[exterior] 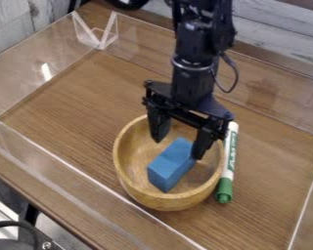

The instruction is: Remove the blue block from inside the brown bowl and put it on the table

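A light-brown wooden bowl (133,177) sits on the table (81,107) toward the front right. Inside it lies the blue block (174,164), angled from front left to back right. My black gripper (180,143) points straight down over the bowl's far half, open, with its fingertips just inside the rim. One fingertip stands left of the block's far end and the other right of it. Nothing is held, and I cannot tell whether a finger touches the block.
A green and white marker (229,161) lies on the table against the bowl's right side. Low clear plastic walls (28,68) edge the table, with a clear triangular stand (97,32) at the back left.
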`<state>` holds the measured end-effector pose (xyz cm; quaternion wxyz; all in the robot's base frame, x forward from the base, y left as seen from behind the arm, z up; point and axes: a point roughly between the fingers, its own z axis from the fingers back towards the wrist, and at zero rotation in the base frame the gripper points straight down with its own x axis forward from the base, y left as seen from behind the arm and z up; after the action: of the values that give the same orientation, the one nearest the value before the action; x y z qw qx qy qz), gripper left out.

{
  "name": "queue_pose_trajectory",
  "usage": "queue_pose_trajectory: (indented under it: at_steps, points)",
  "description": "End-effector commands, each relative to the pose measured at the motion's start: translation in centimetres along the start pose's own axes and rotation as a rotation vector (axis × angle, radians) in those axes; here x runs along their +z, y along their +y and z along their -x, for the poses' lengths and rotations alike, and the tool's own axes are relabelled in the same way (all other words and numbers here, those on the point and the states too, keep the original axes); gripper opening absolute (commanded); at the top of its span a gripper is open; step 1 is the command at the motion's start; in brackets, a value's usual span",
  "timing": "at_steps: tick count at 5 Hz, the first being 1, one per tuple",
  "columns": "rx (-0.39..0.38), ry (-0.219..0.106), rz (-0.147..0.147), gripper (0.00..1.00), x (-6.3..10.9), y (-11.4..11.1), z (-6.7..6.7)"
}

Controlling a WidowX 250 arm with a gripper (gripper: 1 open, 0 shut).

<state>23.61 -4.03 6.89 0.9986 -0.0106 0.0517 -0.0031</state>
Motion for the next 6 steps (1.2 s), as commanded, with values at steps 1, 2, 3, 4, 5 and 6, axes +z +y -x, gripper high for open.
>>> queue_pose_trajectory:
  at_steps: [1, 2, 3, 4, 5, 6]
  points:
    - [-0.014, -0.03, 0.01, 1.0, 0.53, -0.37, -0.41]
    - [-0.021, -0.029, 0.016, 1.0, 0.38, -0.38, -0.5]
    - [-0.027, -0.029, 0.023, 1.0, 0.27, -0.37, -0.58]
    - [-0.031, -0.031, 0.029, 1.0, 0.22, -0.35, -0.67]
    - [-0.035, -0.035, 0.034, 1.0, 0.2, -0.28, -0.77]
    - [-0.038, -0.038, 0.038, 1.0, 0.2, -0.2, -0.86]
